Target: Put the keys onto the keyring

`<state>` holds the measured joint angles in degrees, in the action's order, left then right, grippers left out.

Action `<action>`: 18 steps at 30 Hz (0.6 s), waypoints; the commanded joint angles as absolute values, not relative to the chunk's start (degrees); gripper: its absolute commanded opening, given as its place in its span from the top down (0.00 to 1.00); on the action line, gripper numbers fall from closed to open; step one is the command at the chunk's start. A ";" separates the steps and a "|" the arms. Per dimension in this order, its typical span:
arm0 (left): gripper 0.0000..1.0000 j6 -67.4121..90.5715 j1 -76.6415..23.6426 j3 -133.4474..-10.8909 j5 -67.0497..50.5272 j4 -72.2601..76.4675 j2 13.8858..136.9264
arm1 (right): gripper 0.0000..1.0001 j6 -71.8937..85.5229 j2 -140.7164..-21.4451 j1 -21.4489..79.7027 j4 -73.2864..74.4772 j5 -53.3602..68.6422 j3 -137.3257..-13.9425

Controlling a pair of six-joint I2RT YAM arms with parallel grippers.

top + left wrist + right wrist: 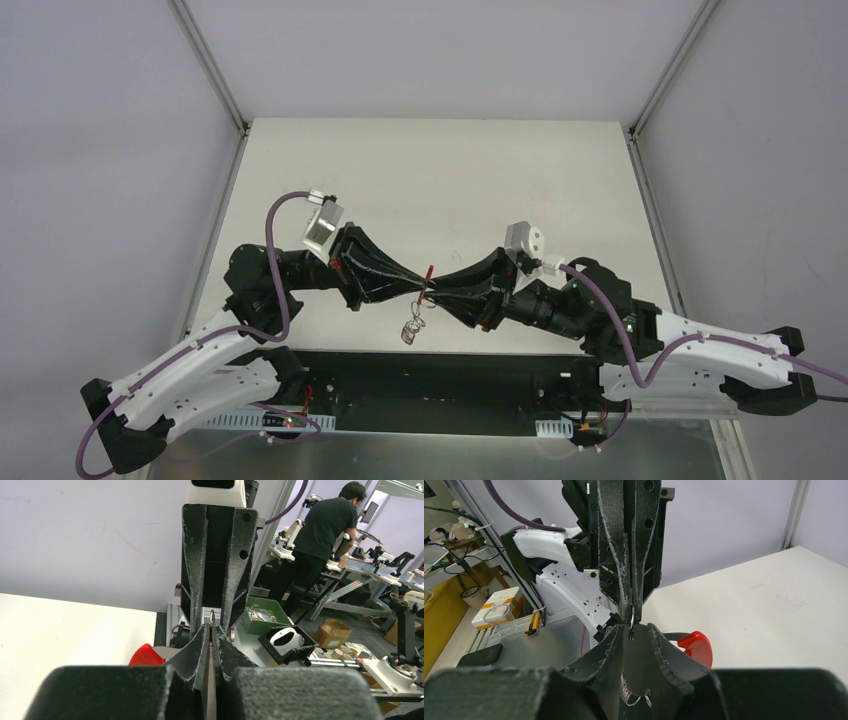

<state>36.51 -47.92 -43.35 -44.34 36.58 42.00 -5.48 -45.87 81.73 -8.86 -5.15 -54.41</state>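
1. Silver keyring (411,328) loops are seen hanging nearest, just below both tools.
2. The left tool (212,632) and right tool (631,632) are met tip to tip, the right opening, the left narrowed onto its top ring, held edge-on.
3. Its red crescent (696,647) is seen beyond.

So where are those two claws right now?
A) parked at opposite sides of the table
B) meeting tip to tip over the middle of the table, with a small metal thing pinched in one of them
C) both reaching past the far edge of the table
B: in the top view the left gripper and right gripper meet tip to tip mid-table, the left pinching the keyring, the right opening.
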 commanded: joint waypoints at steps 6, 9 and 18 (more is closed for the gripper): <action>1.00 35.46 -47.80 -44.44 -43.90 36.10 42.36 | 0.60 -8.45 -44.44 81.93 6.63 -4.76 -61.36; 1.00 35.20 -47.73 -44.75 -44.51 34.40 42.87 | 0.55 -10.26 -44.64 81.91 13.84 -3.36 -63.80; 1.00 35.69 -47.72 -46.49 -49.53 31.55 46.42 | 0.55 -17.13 -45.80 81.75 26.71 -1.18 -68.72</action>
<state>36.40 -47.92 -43.38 -46.09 30.41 45.71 -12.91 -45.47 81.73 20.32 -3.42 -65.12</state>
